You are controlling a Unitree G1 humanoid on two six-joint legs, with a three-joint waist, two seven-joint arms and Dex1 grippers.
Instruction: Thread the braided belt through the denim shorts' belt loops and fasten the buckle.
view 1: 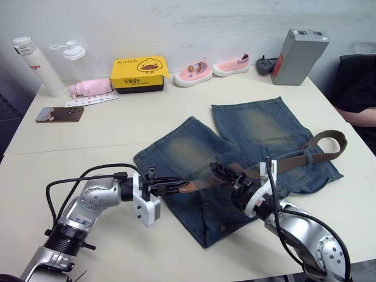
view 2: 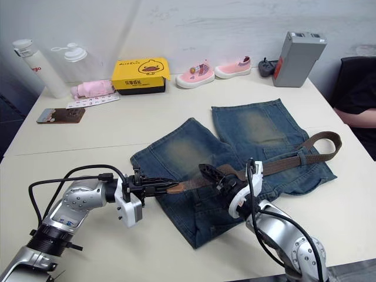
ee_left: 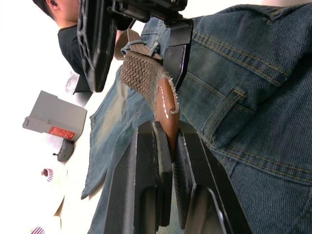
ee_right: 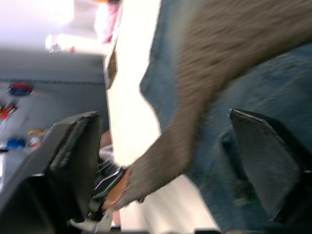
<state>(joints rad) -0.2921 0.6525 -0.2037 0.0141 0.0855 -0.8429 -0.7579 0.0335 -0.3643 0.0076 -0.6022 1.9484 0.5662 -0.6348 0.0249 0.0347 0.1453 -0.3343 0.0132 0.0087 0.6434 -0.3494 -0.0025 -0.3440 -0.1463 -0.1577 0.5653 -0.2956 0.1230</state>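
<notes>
White and wide, the bench (view 1: 117,126) carries a pair of faded blue denim shorts (view 1: 235,153) spread flat near its front edge, with clutter well behind: a yellow box (view 1: 138,75), two small pink shoes (view 1: 211,69), a white bottle (view 1: 36,66) and a grey block (view 1: 299,56). A long dark brown braided belt (view 1: 305,155) lies across the waistband of the shorts, its far end curling in a loop off the right side of the denim. The left pincer (view 1: 170,187) is closed on the belt's tan leather tip (ee_left: 167,109), pinching it flat between both black fingers just above the waistband. The right pincer (view 1: 226,172) stands open, its fingers spread to either side of the woven strap. A short blue denim belt loop (ee_left: 222,113) sits just beside the tip. The buckle cannot be made out. Judging by this, threading is under way, with several loops likely left. To do this step well, the left pincer should keep the tip flat until the right pincer closes on the strap, then let go, and the right pincer should keep hold so the strap does not twist or drag the shorts.
</notes>
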